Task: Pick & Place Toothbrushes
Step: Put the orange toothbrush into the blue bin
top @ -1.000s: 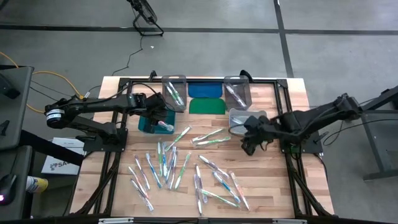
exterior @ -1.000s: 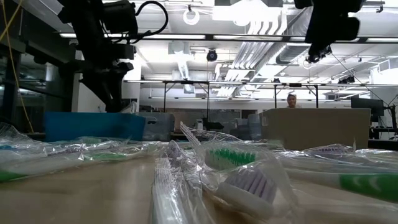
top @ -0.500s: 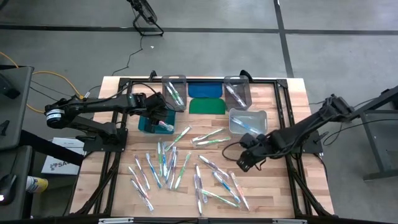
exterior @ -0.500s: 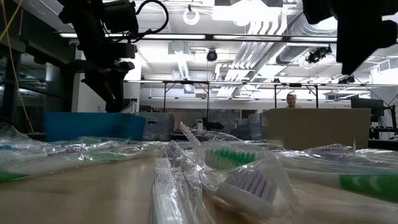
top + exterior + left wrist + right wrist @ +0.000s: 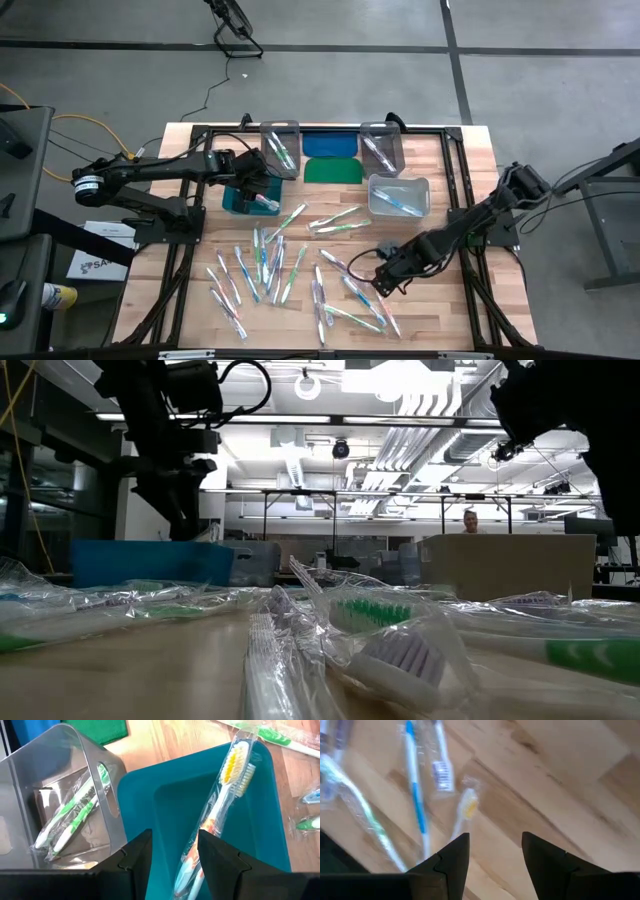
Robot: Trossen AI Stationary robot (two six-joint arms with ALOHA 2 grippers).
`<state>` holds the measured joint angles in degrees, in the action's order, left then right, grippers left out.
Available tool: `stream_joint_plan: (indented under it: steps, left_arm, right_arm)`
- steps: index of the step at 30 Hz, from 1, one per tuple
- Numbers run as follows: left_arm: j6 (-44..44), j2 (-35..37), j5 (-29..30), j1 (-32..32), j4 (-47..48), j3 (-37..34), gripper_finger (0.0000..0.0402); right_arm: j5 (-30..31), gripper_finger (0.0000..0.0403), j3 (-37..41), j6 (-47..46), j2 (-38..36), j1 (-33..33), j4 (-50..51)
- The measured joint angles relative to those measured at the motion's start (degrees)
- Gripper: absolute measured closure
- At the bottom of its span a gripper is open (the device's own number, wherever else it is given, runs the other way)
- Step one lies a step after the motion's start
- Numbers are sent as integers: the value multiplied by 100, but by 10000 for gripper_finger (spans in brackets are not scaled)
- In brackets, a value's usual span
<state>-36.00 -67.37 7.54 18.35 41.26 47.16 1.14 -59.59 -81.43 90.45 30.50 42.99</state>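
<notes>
Dozens of wrapped toothbrushes (image 5: 275, 262) lie scattered over the wooden tabletop (image 5: 460, 310), most of them on its near half, with a few more already sorted into bins along the far side. The left pincer (image 5: 258, 187) hangs over the teal bin (image 5: 236, 201), its two fingers (image 5: 135, 862) parted with nothing between them; just beyond their tips an orange-and-white toothbrush (image 5: 220, 810) in clear wrap lies slanted inside that bin, its head resting against the rim. Beside the teal bin a clear bin (image 5: 280, 146) holds two green-and-white brushes (image 5: 75, 815). A blue lid (image 5: 332, 145) and a green lid (image 5: 333, 170) lie flat between this clear bin and a second clear bin (image 5: 381, 146), and a third clear bin (image 5: 398, 195) nearer the right arm holds a blue brush. The right pincer (image 5: 383, 276) is low over the loose brushes on the right side of the pile, fingers (image 5: 451, 860) apart and empty, above bare wood near a yellow-headed brush (image 5: 465, 812) and a blue-handled one (image 5: 416, 795). From the low view, a person (image 5: 468, 520) shows far back in the room.
</notes>
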Motion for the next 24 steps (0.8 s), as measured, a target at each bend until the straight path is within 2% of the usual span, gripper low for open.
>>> stream_joint_plan:
  steps: [9, 24]
  left_arm:
    - [-127, 0, -17, 0, -112, 0, 249]
    - [-317, 2, -12, -1, -93, 0, 249]
  right_arm:
    - [-6, 229, 0, -250, 448, 112, -938]
    - [96, 229, 0, -1162, 1265, 425, -1309]
